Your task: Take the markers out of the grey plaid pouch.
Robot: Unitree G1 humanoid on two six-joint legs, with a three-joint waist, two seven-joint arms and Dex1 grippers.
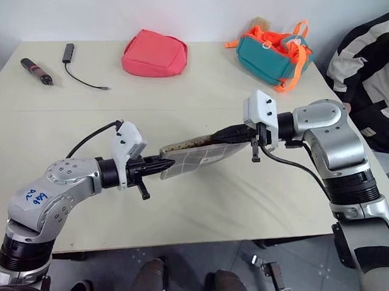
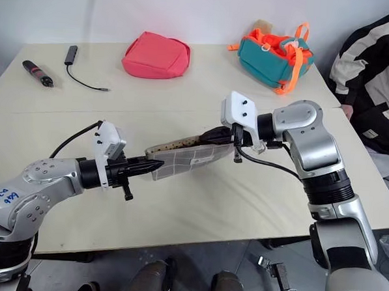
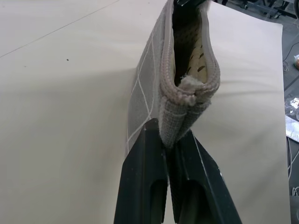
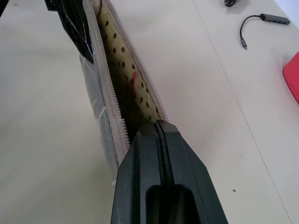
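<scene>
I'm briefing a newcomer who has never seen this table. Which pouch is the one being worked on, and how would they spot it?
On the beige table, look at the near middle, between the two arms. The flat grey plaid fabric pouch hangs there above the tabletop, unzipped, one end in the left tool, the right tool reaching into its mouth. The salmon-pink pouch and teal-and-orange bag lie untouched at the far edge.

A lab-like test room: bare beige table [image 1: 198, 204], plain white wall [image 1: 123, 11], grey floor [image 1: 195, 263].

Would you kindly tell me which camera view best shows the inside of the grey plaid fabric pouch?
The right wrist view: it looks along the open zip of the grey plaid fabric pouch onto its dotted cream lining. The left wrist view sees in from one end, less deeply. The eye views show its outside, held above the table by the left gripper.
</scene>
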